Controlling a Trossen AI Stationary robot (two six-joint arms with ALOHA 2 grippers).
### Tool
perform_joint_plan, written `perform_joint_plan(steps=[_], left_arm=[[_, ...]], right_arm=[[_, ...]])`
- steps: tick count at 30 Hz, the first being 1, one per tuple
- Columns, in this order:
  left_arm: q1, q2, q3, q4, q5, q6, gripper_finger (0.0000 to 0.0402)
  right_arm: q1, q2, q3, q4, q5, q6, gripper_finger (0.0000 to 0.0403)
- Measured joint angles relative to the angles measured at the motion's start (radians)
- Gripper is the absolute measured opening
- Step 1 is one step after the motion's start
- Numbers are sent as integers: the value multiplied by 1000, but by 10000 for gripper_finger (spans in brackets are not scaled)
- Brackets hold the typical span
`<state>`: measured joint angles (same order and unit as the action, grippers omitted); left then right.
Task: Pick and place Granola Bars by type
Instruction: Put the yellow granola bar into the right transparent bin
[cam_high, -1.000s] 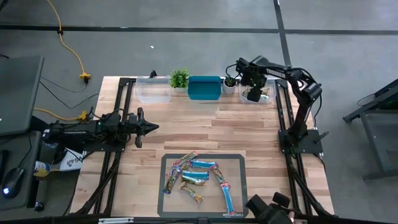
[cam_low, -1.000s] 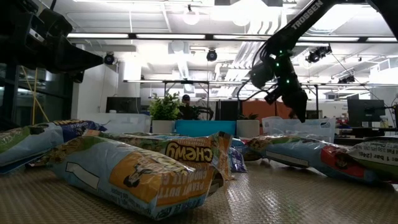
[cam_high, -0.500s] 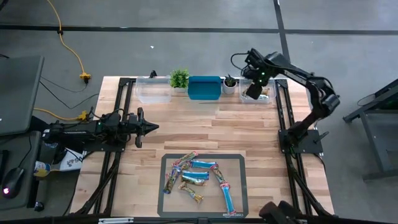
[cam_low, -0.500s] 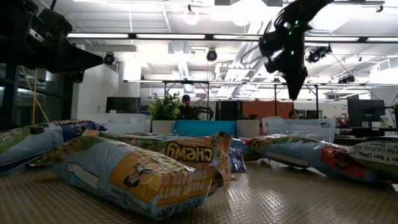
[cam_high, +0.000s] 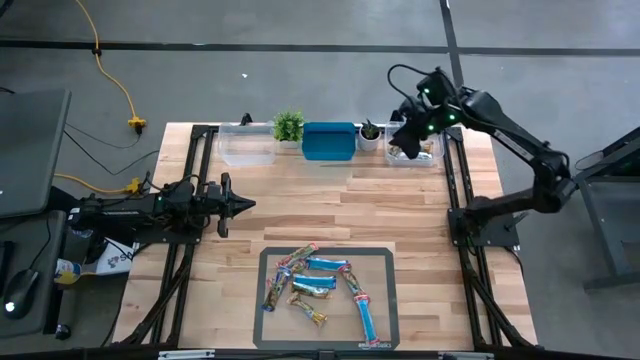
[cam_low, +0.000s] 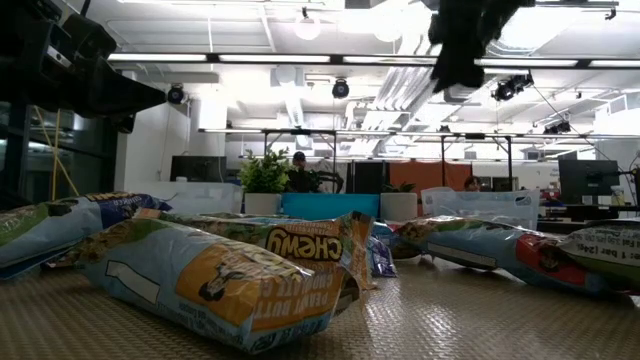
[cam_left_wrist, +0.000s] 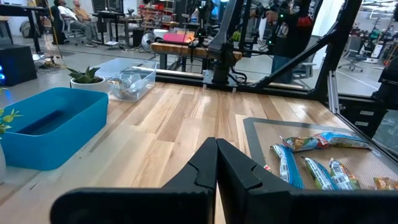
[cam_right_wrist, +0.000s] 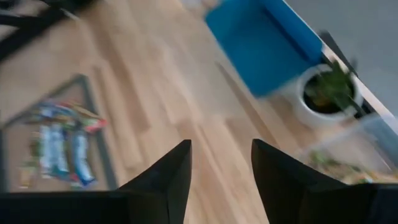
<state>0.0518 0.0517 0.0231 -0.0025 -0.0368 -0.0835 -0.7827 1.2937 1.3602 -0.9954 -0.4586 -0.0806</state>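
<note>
Readable text: the wrapper just behind the nearest one in the low view shows "CHEWY", seen upside down; the rest of its print is too small to make out.

Granola bars (cam_high: 322, 287) lie in a loose pile on a grey mat (cam_high: 385, 262) at 6 o'clock on the worktop (cam_high: 320, 205). Light blue ones and red/multicoloured ones are mixed together. Orientation in the high view:
- one long blue bar (cam_high: 366, 318) at the pile's 4 o'clock edge, long axis roughly 12–6
- two blue bars (cam_high: 327, 266) mid-pile, long axes roughly 9–3
- a multicoloured one (cam_high: 298, 257) at the top of the pile, tilted toward 2 o'clock
- the others lie at mixed diagonals, touching or overlapping

More bars already sit in the clear bin (cam_high: 414, 152) at 1 o'clock; their orientation is too small to tell.

Back edge, from 11 toward 1 o'clock: clear tub (cam_high: 246, 143), potted plant (cam_high: 288, 127), blue bin (cam_high: 329, 141), small potted plant (cam_high: 370, 133), then the clear bin with bars.

Right tool (cam_high: 407, 140) hangs above the clear bin at 1 o'clock, fingers (cam_right_wrist: 168, 177) apart, nothing between them.

Left tool (cam_high: 245, 205) sits at 9 o'clock, aimed toward 3 o'clock, fingers (cam_left_wrist: 233, 168) pressed together, nothing gripped, well apart from the pile.
</note>
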Motion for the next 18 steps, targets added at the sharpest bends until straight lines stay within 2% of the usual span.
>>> perform_joint_plan(steps=[3,8,18], left_arm=[[0,0,0,0,0,0,1],[0,0,0,0,0,0,1],[0,0,0,0,0,0,1]], right_arm=[[45,-45,0,29,-50,43,146],[159,-101,0,88,-76,138,145],[498,-122,0,293,-96,304,146]])
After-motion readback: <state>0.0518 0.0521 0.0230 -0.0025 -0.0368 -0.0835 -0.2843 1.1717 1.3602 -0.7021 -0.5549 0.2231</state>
